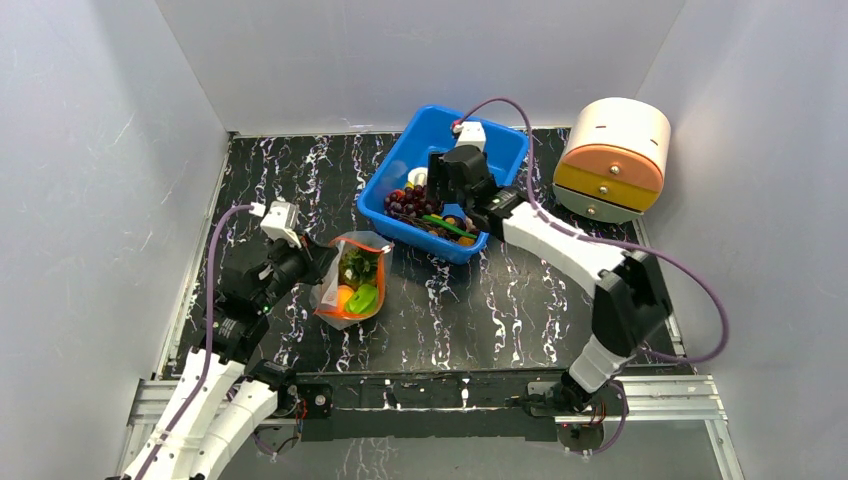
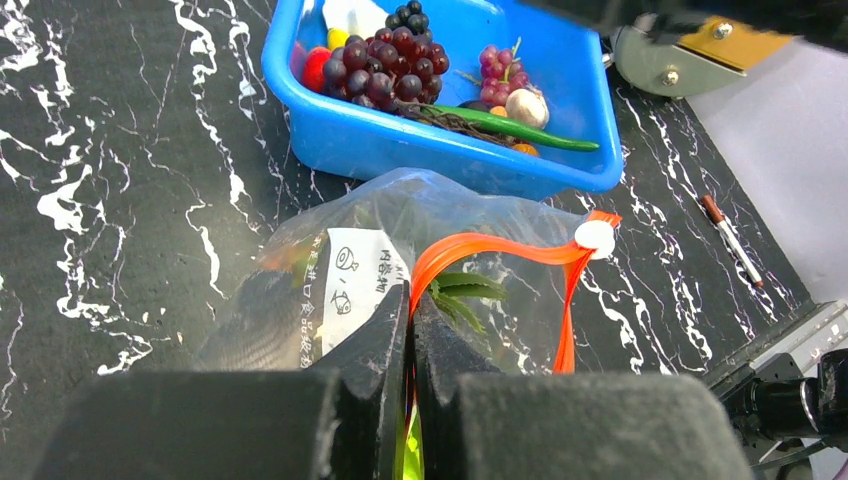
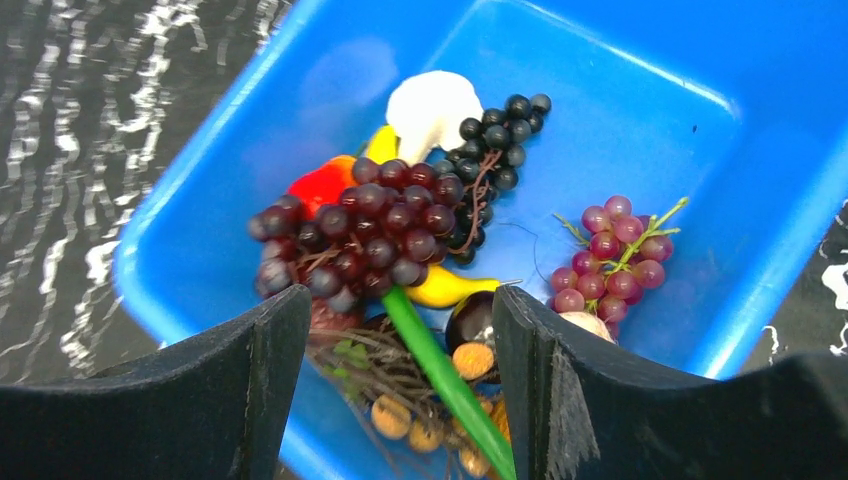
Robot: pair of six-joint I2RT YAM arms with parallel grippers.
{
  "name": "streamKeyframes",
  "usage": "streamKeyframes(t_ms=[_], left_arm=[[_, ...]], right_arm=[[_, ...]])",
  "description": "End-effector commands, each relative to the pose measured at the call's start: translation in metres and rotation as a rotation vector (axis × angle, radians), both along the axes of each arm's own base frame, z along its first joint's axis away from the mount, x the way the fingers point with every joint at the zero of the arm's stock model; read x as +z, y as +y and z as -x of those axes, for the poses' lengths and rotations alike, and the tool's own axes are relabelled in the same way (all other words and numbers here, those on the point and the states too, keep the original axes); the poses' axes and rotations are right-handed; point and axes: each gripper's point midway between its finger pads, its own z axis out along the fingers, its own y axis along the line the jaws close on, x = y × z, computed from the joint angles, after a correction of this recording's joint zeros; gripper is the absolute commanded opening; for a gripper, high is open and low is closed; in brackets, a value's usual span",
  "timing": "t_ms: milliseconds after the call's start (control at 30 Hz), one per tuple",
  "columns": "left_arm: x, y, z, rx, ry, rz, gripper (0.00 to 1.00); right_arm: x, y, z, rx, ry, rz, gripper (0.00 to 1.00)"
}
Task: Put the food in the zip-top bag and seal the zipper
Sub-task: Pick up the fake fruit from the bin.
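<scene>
The dark grape bunch (image 3: 380, 235), long axis across the gap, is being hovered over in the blue bin (image 3: 620, 60) by the spread right claw (image 3: 400, 305), while the zip-top bag (image 2: 450, 205) just beside the bin is being pinched at its zipper (image 2: 480, 245) by the left claw (image 2: 410, 300).

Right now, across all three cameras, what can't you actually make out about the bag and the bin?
Left wrist view: the left gripper hides the near end of the zipper and the zip-top bag beneath.
Same view: crinkled plastic and a white label obscure its contents, except green leaves.
Top view: the right arm covers part of the blue bin.
Right wrist view: the right gripper and the bottom edge cut off the small orange pieces.
</scene>
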Motion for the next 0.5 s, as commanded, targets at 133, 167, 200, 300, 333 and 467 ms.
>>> streamKeyframes(t_ms=[133,167,200,300,333,467], left_arm=[[0.016,0.007,-0.001,0.021,-0.092,-0.023,0.0],[0.017,0.007,0.0,0.017,-0.095,-0.018,0.0],[0.017,0.006,0.0,0.014,-0.094,-0.015,0.0],[0.017,0.004,0.001,0.0,-0.092,-0.015,0.0],[0.018,0.004,0.002,-0.002,-0.094,-0.015,0.0],[0.02,0.004,0.003,-0.008,-0.105,-0.011,0.0]], right_arm=[[-0.032,-0.005,-0.075,-0.271,-0.011,-0.062,0.68],[-0.039,-0.005,-0.081,-0.309,-0.004,-0.067,0.7],[-0.045,-0.008,-0.087,-0.353,0.006,-0.065,0.71],[-0.055,-0.008,-0.106,-0.438,0.025,-0.057,0.73],[-0.061,-0.01,-0.111,-0.461,0.03,-0.047,0.74],[-0.078,-0.012,-0.126,-0.47,0.06,-0.076,0.72]])
